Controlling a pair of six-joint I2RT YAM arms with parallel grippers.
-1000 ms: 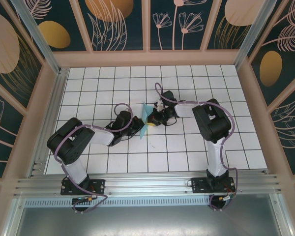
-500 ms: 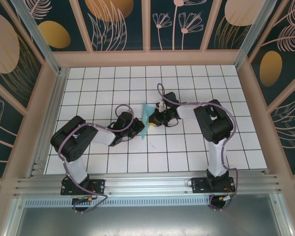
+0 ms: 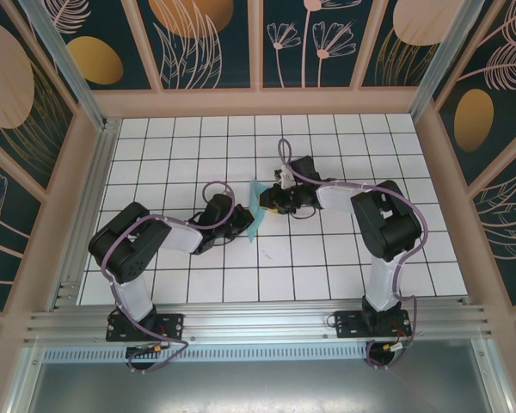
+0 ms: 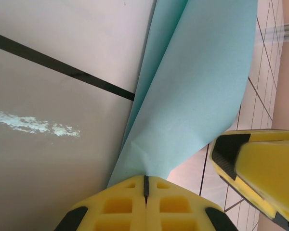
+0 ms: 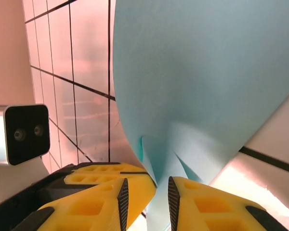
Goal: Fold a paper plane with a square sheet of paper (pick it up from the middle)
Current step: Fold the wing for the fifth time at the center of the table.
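Observation:
The square sheet of paper [image 3: 254, 225], light turquoise, is folded into a narrow pointed strip that stands on edge on the tiles between both grippers. My left gripper [image 3: 242, 221] is shut on its lower fold. In the left wrist view the paper [image 4: 197, 82] rises straight out of the left gripper [image 4: 145, 179]. My right gripper [image 3: 266, 201] is at the paper's other side. Its fingers [image 5: 192, 197] stand apart, and the creased paper [image 5: 197, 77] runs loosely through the gap.
White gridded table [image 3: 327, 258] inside a wooden frame with patterned walls. A yellow finger of the right gripper [image 4: 260, 168] shows close beside the paper. The left wrist's camera housing [image 5: 24, 132] sits to the left of the paper.
My right gripper has parted its jaws and let go of the paper. Its arm has shifted slightly toward the far side. The left gripper keeps its hold.

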